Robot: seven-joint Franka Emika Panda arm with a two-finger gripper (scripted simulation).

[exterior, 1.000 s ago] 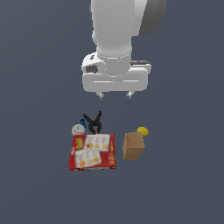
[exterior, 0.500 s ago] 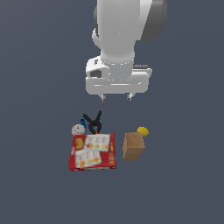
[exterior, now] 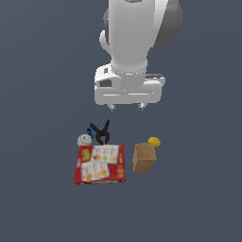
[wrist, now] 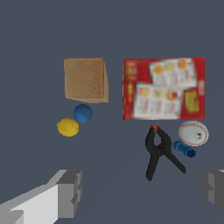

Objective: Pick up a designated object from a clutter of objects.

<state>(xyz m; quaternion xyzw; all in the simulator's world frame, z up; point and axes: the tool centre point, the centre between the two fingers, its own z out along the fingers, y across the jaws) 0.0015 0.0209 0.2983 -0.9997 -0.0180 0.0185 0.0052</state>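
The tan-brown block (exterior: 144, 157) stands on the dark floor, to the exterior view's right of the flat red printed box (exterior: 100, 164). In the wrist view the block (wrist: 85, 79) shows its plain top, beside the red box (wrist: 164, 89). My gripper (exterior: 125, 108) hangs well above the clutter, open and empty, with its fingers (wrist: 70, 192) spread wide. It is above and behind the block, touching nothing.
A black clamp (exterior: 101, 132), a white ball (exterior: 84, 139) and a small blue item (wrist: 184, 149) lie behind the red box. A yellow ball (exterior: 154, 141) sits just behind the block, and a blue ball (wrist: 82, 113) lies next to it.
The gripper has come down a little toward the clutter and the arm has shifted slightly to the exterior view's right. The objects have not moved.
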